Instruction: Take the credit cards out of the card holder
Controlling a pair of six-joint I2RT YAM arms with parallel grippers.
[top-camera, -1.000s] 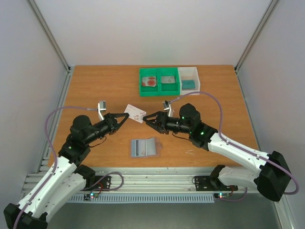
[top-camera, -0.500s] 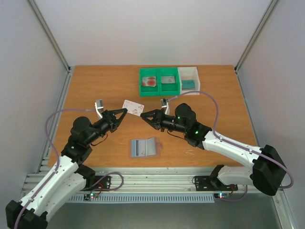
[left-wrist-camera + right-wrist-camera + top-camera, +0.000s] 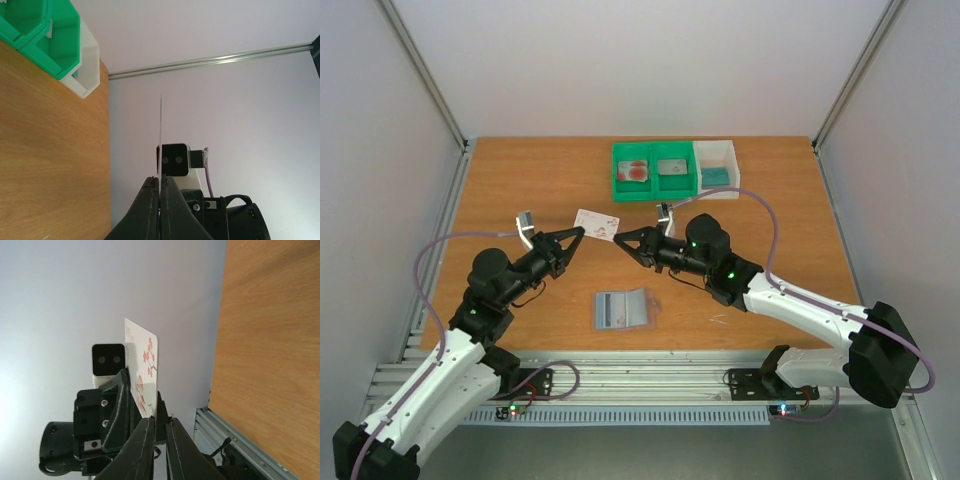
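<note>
While the top view shows the desk with open room around the card holder, lying open near the front edge, the wrist views show the grips: left tool holds up the red-blotched white card as right tool closes on it.

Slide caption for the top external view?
Left gripper holds the white red-blotched card in mid-air as the right gripper closes on it; the card holder lies open on the table.

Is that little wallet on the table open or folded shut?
Open: the wallet lies spread flat, both blue-grey inner panels facing up.
</note>
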